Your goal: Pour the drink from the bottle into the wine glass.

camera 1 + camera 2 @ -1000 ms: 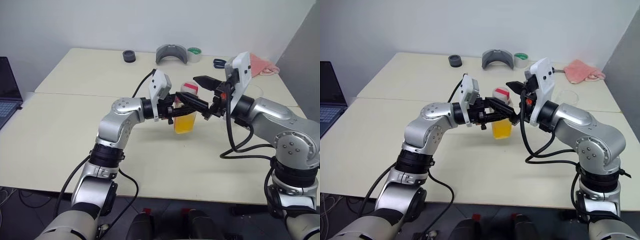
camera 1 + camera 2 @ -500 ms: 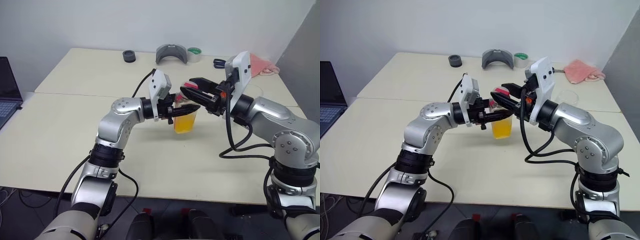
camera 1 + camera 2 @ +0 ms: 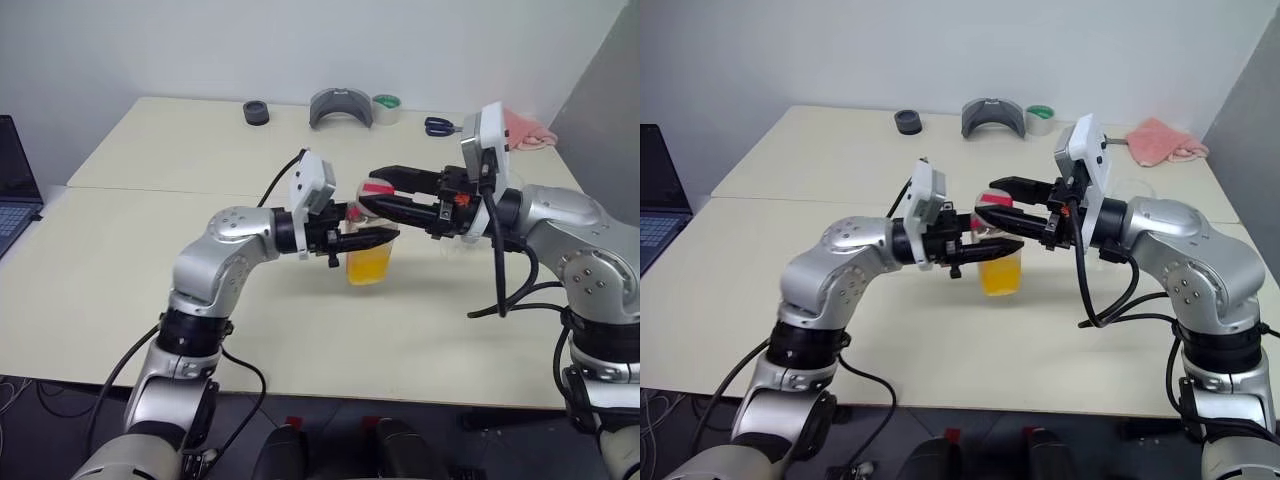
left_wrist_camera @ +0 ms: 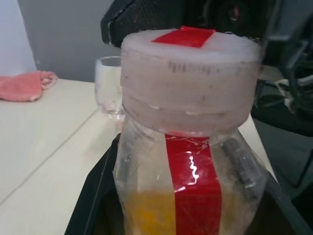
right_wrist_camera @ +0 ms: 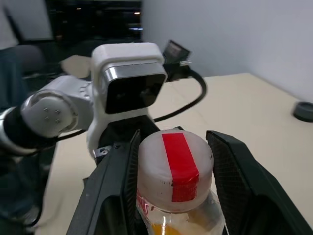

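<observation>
Over the middle of the desk (image 3: 120, 300) I see the bottle (image 3: 371, 255) upright, its shoulder hidden by the left gripper (image 3: 368, 239), whose jaws are clamped on the body. The right gripper (image 3: 378, 192) comes in level from the opposite side; its jaws flank the white, red-marked cap (image 5: 173, 165) and appear closed on it, though contact is hard to confirm. The drink (image 3: 1001, 273), orange-yellow, fills the lower half. The wine glass (image 4: 110, 88) stands behind the bottle, stem and foot cut off from my view.
</observation>
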You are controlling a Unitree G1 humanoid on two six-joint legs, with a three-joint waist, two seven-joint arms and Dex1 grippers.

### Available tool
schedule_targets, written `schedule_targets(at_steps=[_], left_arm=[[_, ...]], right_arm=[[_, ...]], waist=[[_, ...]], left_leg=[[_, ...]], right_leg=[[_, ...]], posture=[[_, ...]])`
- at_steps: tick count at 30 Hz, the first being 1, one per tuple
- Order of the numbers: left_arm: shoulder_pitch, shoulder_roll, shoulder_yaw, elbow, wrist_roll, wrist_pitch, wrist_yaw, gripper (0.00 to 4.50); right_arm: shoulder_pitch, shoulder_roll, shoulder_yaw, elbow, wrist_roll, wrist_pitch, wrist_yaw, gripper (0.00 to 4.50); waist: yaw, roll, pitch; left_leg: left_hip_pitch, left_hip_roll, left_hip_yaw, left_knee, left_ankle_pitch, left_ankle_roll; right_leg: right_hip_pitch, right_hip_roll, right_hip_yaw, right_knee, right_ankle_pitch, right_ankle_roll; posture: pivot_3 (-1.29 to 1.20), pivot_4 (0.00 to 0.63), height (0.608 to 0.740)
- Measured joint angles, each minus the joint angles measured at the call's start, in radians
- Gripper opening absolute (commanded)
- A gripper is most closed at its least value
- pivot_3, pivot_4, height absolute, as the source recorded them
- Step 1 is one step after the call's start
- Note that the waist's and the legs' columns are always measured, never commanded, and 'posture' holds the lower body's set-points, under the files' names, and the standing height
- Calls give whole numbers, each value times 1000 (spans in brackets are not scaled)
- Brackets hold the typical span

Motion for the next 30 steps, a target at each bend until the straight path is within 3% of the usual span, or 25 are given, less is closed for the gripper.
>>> schedule_targets(at_steps=[10, 18, 22, 26, 30], left_arm=[[4, 43, 34, -72, -61, 84, 37, 1842], [-10, 43, 36, -73, -100, 78, 38, 1842], [-14, 46, 35, -56, -96, 53, 37, 1842], [-31, 40, 26, 11, -69, 3, 35, 1842], [-63, 13, 3, 122, -22, -63, 31, 1842]], right_arm=[[-120, -1, 58, 171, -44, -90, 222, 1809], [-91, -61, 64, 140, -72, -27, 223, 4488], [-54, -86, 1, 66, -28, 55, 155, 4488], [-42, -70, -101, -41, 26, 137, -12, 4488], [-10, 32, -149, -183, 92, 223, -244, 4488]], waist=[[4, 1, 1], [5, 2, 1], [5, 2, 1], [4, 2, 1], [4, 2, 1]], left_leg=[[0, 0, -1, 0, 0, 0], [0, -1, -1, 0, 0, 0], [0, -1, -1, 0, 0, 0], [0, -1, -1, 0, 0, 0], [-1, 0, -1, 1, 0, 0]], right_leg=[[0, -1, -2, 0, 0, 0], [0, -2, -2, 0, 0, 0], [0, -2, -2, 0, 0, 0], [0, -1, -2, 1, 0, 0], [0, -1, -1, 1, 0, -1]], posture=[[0, 150, 740], [0, 150, 740], [0, 150, 740], [0, 150, 740], [0, 150, 740]])
